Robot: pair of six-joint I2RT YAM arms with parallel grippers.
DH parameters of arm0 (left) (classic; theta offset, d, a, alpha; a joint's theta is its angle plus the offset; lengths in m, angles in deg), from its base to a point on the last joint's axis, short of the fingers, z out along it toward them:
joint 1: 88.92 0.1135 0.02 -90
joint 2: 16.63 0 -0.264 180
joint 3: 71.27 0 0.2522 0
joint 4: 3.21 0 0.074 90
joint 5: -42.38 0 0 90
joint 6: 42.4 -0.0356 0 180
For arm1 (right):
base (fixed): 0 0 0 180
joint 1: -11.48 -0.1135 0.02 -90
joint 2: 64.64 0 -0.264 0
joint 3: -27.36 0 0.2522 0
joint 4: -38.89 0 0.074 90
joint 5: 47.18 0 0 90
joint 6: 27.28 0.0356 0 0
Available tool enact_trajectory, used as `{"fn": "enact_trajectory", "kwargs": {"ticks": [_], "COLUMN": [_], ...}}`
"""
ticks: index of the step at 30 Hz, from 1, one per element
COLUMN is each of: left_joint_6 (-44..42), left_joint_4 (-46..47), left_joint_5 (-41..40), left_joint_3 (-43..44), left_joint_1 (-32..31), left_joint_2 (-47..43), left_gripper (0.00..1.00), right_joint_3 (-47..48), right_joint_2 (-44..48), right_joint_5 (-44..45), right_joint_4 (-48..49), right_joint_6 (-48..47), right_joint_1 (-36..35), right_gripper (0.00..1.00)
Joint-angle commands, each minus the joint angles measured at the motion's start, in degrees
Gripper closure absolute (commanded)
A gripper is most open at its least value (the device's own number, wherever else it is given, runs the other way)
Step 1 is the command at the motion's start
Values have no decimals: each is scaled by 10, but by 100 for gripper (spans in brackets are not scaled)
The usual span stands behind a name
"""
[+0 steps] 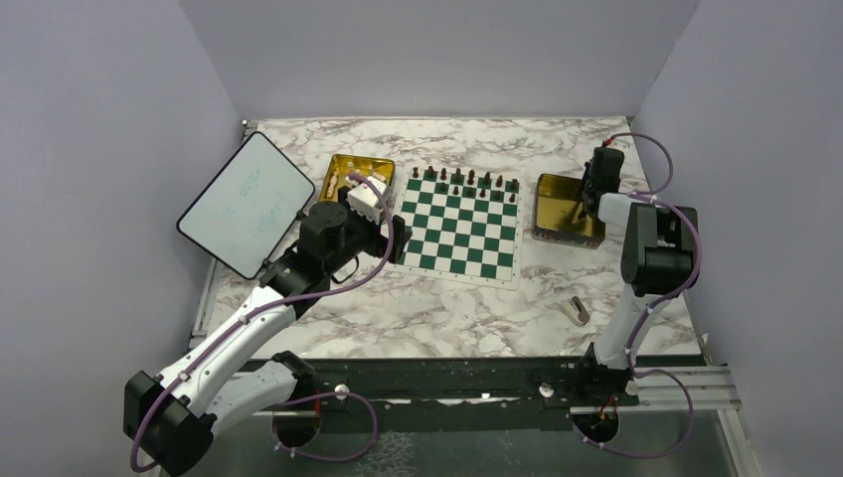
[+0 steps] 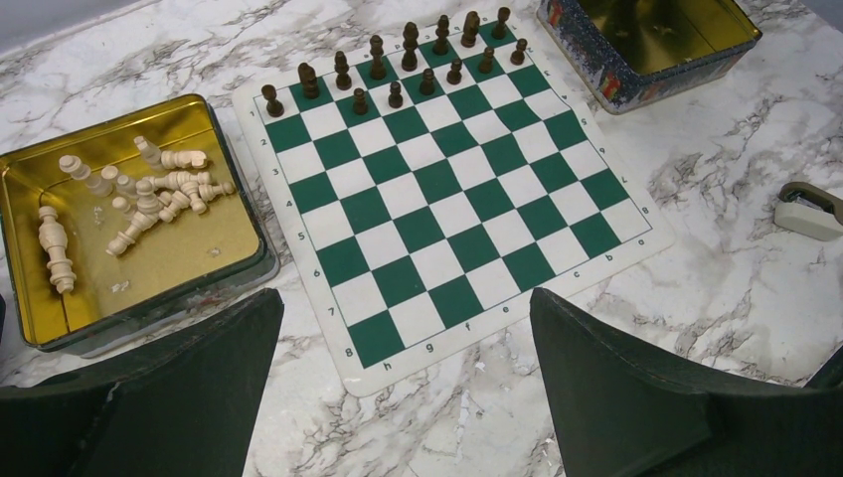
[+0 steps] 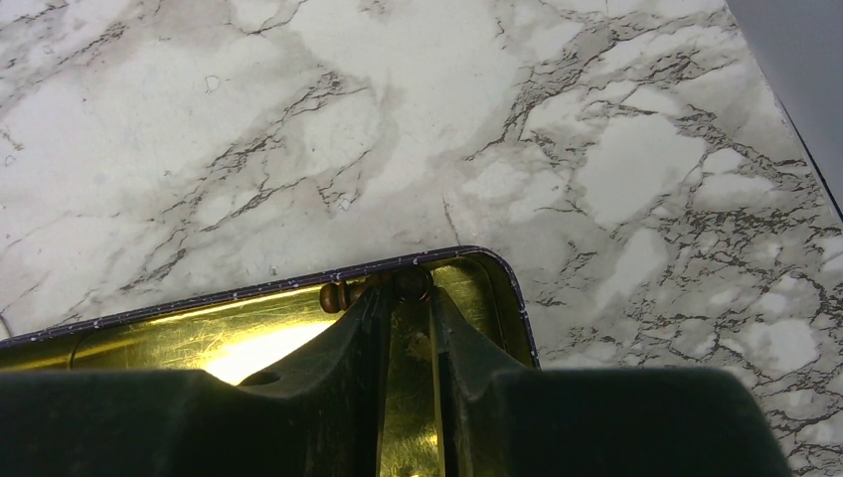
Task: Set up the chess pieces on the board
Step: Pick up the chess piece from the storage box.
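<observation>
The green-and-white board [image 1: 462, 224] lies mid-table, with dark chess pieces [image 1: 467, 181] standing along its two far rows; it also shows in the left wrist view [image 2: 437, 189]. Cream pieces [image 2: 149, 189] lie heaped in the left gold tray [image 2: 60, 328]. My left gripper [image 2: 406, 298] is open and empty, hovering over the board's near left corner. My right gripper [image 3: 410, 288] reaches into the far corner of the right gold tray [image 3: 199, 338]. It is part open at a dark piece [image 3: 333, 295] lying sideways, whose head sticks out to the left.
A rounded white tablet [image 1: 247, 202] leans at the far left. A small grey-beige block [image 1: 578, 311] lies on the marble near the right arm and shows in the left wrist view [image 2: 810, 214]. The right gold tray [image 1: 562, 209] stands right of the board.
</observation>
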Motion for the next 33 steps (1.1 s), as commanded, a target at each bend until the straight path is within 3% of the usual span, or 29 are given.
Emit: {"fn": "enact_trajectory", "kwargs": {"ticks": [1, 21, 33], "left_joint_6": [-5, -5, -7], "left_joint_4": [17, 17, 17], "left_joint_5": [-8, -9, -11], "left_joint_3": [-3, -3, -2], "left_joint_1": [3, 5, 8], "left_joint_2": [-1, 1, 3], "left_gripper": [6, 6, 6], "right_joint_3": [16, 5, 6], "right_joint_2": [7, -1, -16], "right_joint_5": [-1, 2, -59], "right_joint_4": [21, 51, 60], "right_joint_6": [0, 6, -1], "right_joint_1": [7, 12, 19], "right_gripper": [74, 69, 68]}}
